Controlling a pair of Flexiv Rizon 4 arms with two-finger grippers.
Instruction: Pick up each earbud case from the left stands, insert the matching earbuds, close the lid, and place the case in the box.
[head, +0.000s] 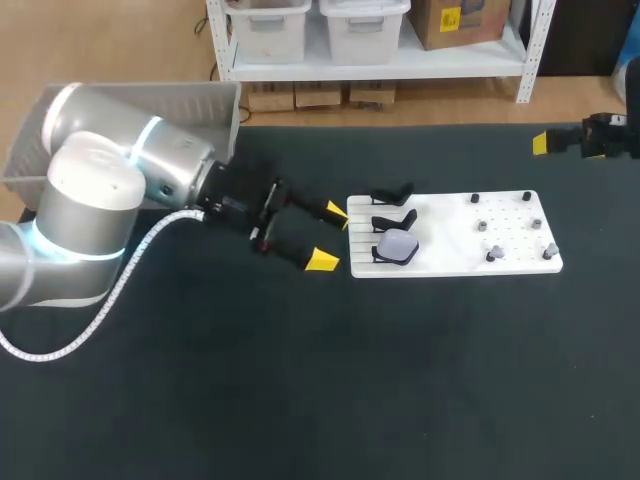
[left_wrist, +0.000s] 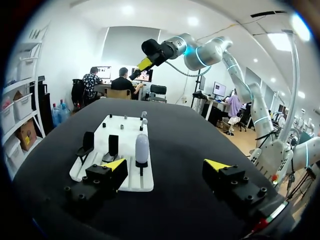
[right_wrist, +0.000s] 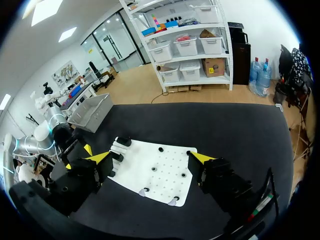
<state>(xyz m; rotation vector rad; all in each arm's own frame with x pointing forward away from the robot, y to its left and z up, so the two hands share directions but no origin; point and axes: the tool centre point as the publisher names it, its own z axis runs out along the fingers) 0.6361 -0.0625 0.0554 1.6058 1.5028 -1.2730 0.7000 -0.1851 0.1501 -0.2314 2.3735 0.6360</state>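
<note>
The pale case (head: 397, 245) sat on its stand (left_wrist: 141, 168), not yet lifted, filled or boxed; the left end effector (head: 330, 238) hung spread beside the board (head: 450, 232), the right end effector (right_wrist: 150, 159), also spread, well away.

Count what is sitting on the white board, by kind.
Lavender case: 1
Black stand pieces: 2 (bare stands or dark cases, cannot tell)
Small pegs or earbuds: 6
Total: 9

White board (head: 450, 236), black stands (head: 392, 194), pale grey case (head: 397, 245), black table (head: 400, 380).
</note>
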